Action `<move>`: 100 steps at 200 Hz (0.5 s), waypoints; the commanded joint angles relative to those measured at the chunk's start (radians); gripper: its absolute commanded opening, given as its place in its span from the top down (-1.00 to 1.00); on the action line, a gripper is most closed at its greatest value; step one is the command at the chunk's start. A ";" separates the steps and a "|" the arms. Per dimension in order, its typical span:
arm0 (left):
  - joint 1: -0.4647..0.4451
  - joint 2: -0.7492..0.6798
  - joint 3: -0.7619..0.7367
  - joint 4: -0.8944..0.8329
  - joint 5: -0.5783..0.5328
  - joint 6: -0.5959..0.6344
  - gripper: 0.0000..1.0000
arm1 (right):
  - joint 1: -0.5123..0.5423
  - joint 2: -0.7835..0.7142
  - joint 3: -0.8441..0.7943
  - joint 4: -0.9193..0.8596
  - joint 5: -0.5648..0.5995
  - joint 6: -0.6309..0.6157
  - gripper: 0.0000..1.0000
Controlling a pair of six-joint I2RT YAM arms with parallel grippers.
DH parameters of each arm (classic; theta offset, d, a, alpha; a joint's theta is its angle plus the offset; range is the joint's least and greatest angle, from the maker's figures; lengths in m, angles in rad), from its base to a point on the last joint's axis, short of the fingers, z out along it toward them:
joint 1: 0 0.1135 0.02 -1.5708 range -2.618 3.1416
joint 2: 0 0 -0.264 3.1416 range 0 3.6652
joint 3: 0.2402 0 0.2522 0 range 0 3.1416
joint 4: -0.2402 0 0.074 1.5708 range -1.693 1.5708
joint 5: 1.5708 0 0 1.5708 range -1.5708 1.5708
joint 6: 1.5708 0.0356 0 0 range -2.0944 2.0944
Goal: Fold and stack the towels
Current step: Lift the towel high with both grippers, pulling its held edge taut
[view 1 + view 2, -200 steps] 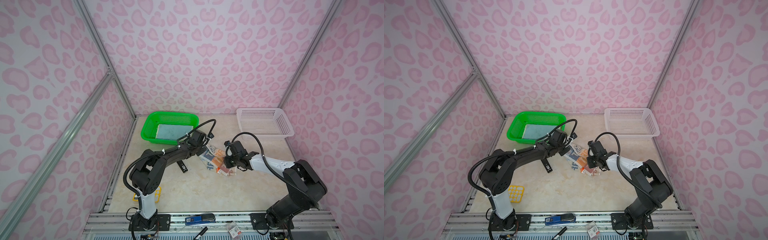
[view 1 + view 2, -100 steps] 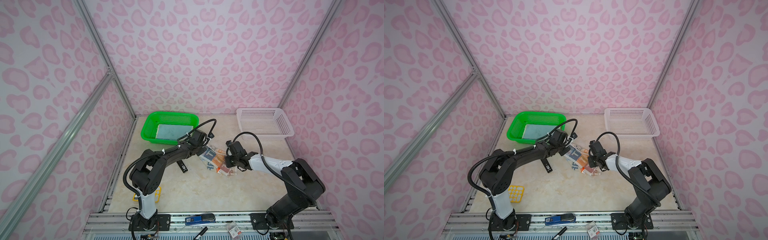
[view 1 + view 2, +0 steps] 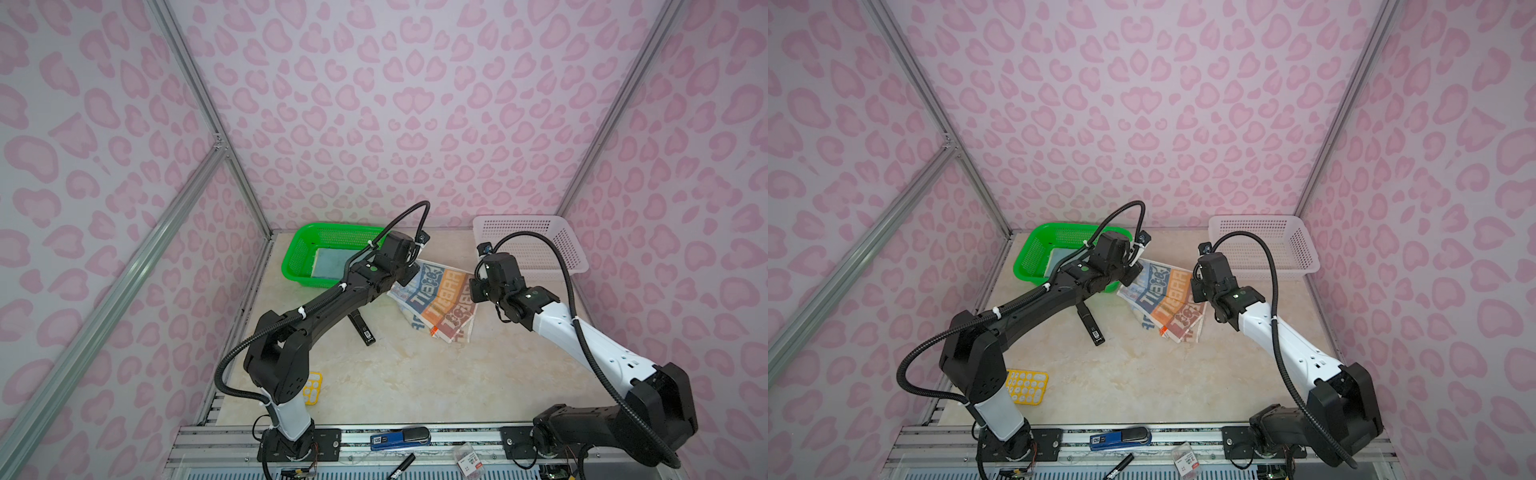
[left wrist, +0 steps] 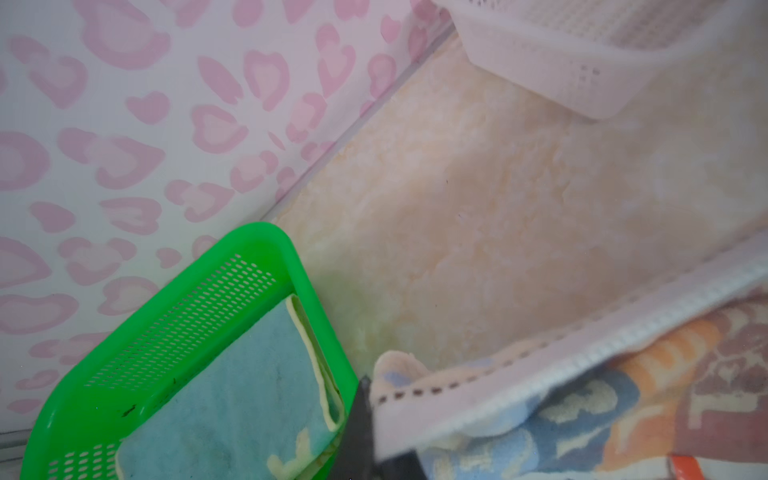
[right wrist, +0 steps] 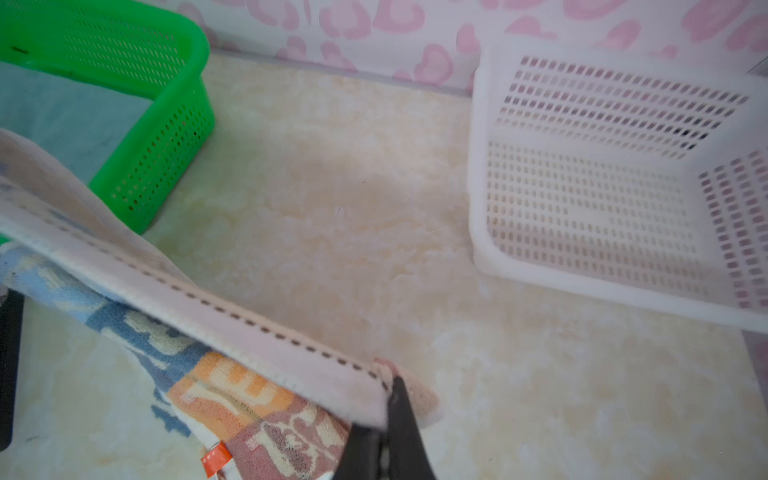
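A cream towel point(image 3: 440, 299) point(image 3: 1165, 301) with big blue, orange and rust letter bands hangs stretched between my grippers over mid-table. My left gripper point(image 3: 409, 270) point(image 4: 370, 401) is shut on its far corner beside the green basket point(image 3: 297, 253). My right gripper point(image 3: 473, 289) point(image 5: 390, 386) is shut on the opposite far corner. The stitched cream hem point(image 5: 232, 307) runs raised between the two grips. A light blue towel point(image 3: 332, 264) point(image 4: 232, 399) with a cream edge lies flat in the green basket.
A white mesh basket point(image 3: 532, 245) point(image 5: 615, 199) stands at the back right. A black stick-shaped object point(image 3: 361, 328) lies left of the towel under the left arm. A yellow grid piece point(image 3: 1025, 386) sits front left, and a blue tool point(image 3: 399, 438) on the front rail.
The right gripper's jaws have closed on the towel's corner. Both arms have risen and the left grip is unchanged.
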 commanded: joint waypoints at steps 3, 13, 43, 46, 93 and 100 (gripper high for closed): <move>0.002 -0.060 0.095 -0.095 -0.064 -0.098 0.94 | -0.018 -0.043 0.081 -0.056 0.051 -0.099 1.00; 0.000 -0.082 0.132 -0.118 -0.065 -0.120 0.94 | -0.024 -0.058 0.125 -0.073 0.051 -0.125 1.00; -0.024 -0.148 0.228 -0.184 -0.068 -0.129 0.95 | -0.029 -0.093 0.257 -0.114 0.036 -0.190 1.00; -0.028 -0.155 0.236 -0.188 -0.073 -0.124 0.95 | -0.030 -0.095 0.271 -0.118 0.032 -0.194 1.00; -0.113 -0.234 0.327 -0.281 -0.134 -0.088 0.96 | -0.022 -0.160 0.435 -0.208 -0.077 -0.226 1.00; -0.124 -0.251 0.326 -0.284 -0.141 -0.088 0.96 | -0.016 -0.177 0.443 -0.216 -0.087 -0.228 1.00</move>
